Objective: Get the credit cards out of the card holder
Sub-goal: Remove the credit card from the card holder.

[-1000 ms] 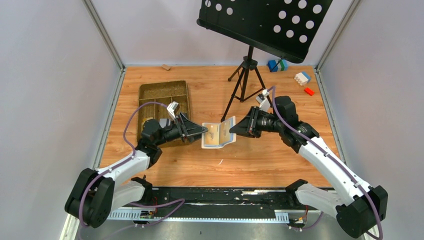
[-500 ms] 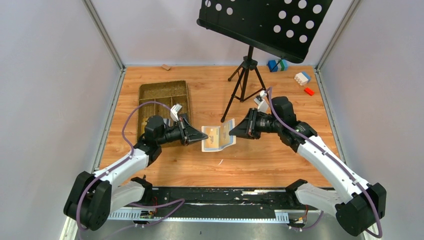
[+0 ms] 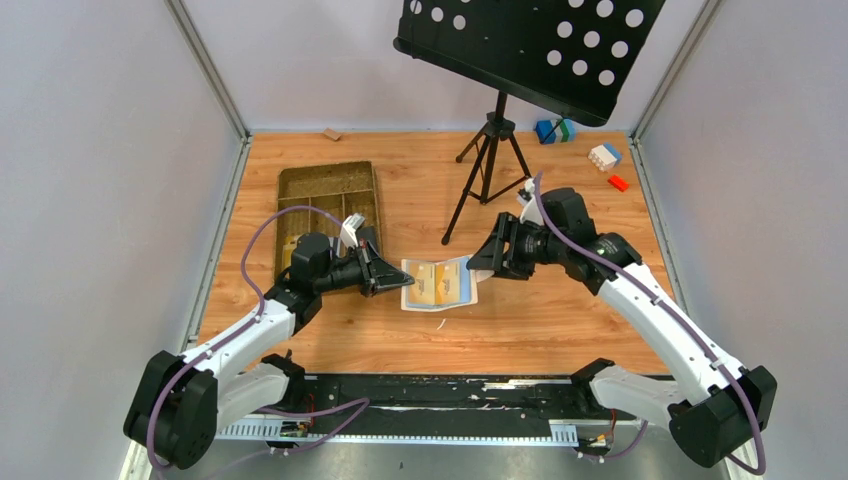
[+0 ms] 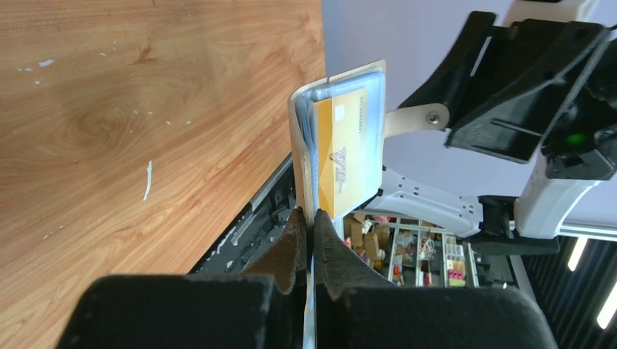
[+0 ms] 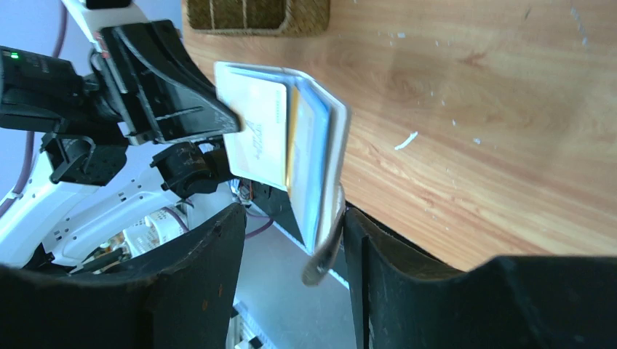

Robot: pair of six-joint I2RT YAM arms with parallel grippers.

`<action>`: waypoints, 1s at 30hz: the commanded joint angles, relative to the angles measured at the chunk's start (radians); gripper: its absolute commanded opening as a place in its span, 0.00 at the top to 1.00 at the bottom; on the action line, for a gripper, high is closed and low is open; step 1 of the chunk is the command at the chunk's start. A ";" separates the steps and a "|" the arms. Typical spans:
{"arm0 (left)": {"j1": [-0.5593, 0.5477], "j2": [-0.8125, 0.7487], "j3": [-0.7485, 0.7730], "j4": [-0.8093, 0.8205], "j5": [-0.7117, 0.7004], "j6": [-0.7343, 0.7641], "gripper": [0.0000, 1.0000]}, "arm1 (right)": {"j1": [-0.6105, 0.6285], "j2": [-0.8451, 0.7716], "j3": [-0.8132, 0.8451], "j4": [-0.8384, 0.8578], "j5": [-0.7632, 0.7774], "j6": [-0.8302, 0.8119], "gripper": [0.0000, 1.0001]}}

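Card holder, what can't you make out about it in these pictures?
- Card count: left wrist view, orange card covers any behind it in the card holder.
- Card print: too small from the top, blurred in wrist views.
- Holder's gripped edge: left wrist view, hidden inside the left gripper.

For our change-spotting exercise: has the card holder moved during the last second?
Yes. The card holder has moved down the top view, away from the front foot of the fixed tripod, and a gap now shows between them.
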 commanded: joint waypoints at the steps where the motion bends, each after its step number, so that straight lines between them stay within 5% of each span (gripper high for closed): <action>1: -0.003 -0.013 0.041 -0.003 -0.010 0.028 1.00 | -0.003 0.007 0.122 -0.060 0.054 -0.095 0.47; 5: -0.003 -0.007 0.055 -0.022 -0.018 0.036 1.00 | -0.001 0.020 0.134 -0.007 -0.003 -0.080 0.55; 12: -0.003 -0.032 0.088 -0.098 -0.043 0.060 1.00 | -0.003 0.045 0.132 -0.052 0.047 -0.110 0.51; 16: -0.003 -0.051 0.078 -0.095 -0.052 0.050 1.00 | -0.003 0.049 0.089 -0.032 0.039 -0.080 0.36; 19: -0.003 -0.060 0.074 -0.091 -0.060 0.040 1.00 | -0.004 0.038 0.085 -0.042 0.065 -0.081 0.06; 30: -0.003 -0.059 0.101 -0.079 -0.053 0.019 1.00 | -0.052 -0.036 0.050 -0.022 0.070 -0.092 0.02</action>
